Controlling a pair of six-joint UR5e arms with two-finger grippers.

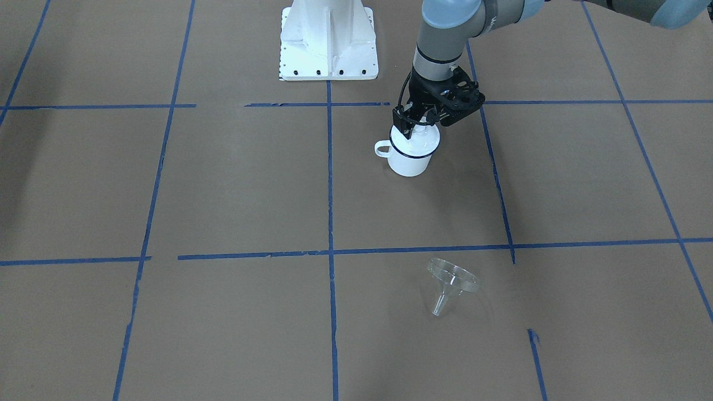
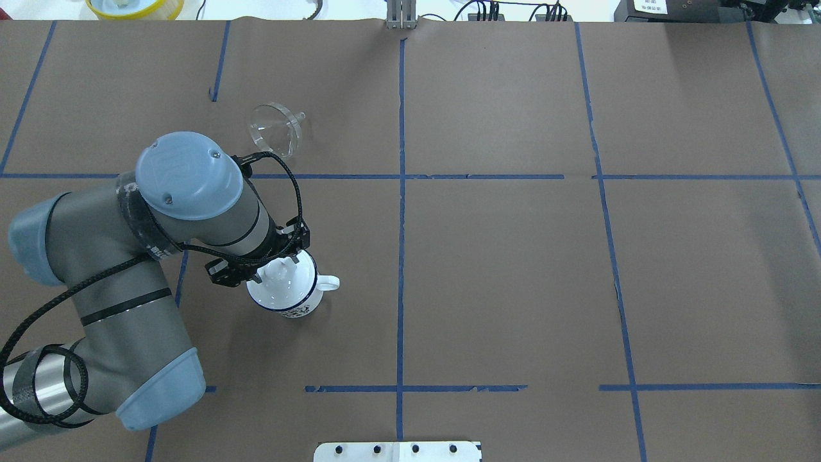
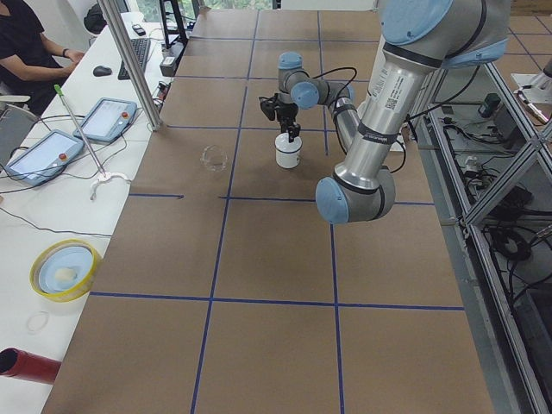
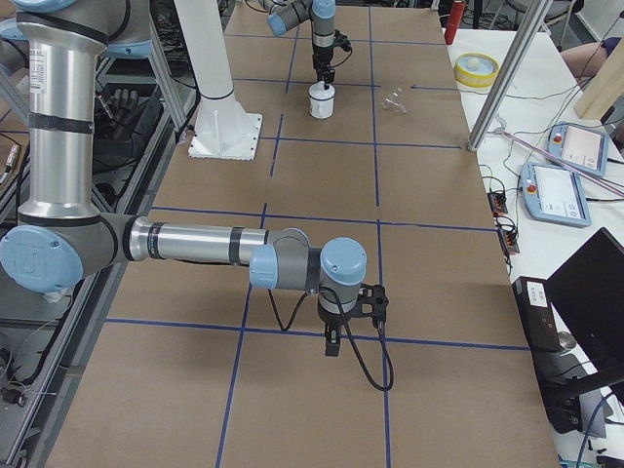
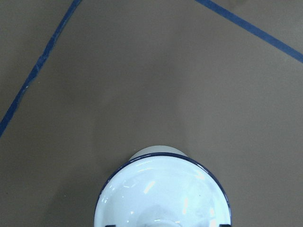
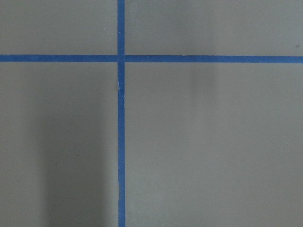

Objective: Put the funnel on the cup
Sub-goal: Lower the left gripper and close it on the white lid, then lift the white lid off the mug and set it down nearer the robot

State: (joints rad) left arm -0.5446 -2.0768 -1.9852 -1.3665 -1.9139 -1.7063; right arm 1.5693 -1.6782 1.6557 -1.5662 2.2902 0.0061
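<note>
The cup (image 1: pixel 410 161) is a white enamel mug with a dark blue rim, standing upright with its handle toward the table's middle. A round white domed lid (image 1: pixel 419 142) with a knob sits on it. My left gripper (image 1: pixel 415 129) hangs straight over the lid, jaws open on either side of the knob. The left wrist view shows the lid (image 5: pixel 161 194) and the cup's blue rim (image 5: pixel 161 158) just below the camera. The clear funnel (image 1: pixel 452 281) lies on its side on the paper, well beyond the cup, and also shows in the overhead view (image 2: pixel 276 128). My right gripper (image 4: pixel 331 346) hangs low over bare paper, far from both; its jaws are open.
Brown paper with blue tape lines covers the table (image 2: pixel 513 256). The white robot base plate (image 1: pixel 328 44) stands at the robot's edge. A yellow bowl (image 3: pixel 65 267), a red can (image 3: pixel 26 366) and tablets lie on the side bench, where an operator sits.
</note>
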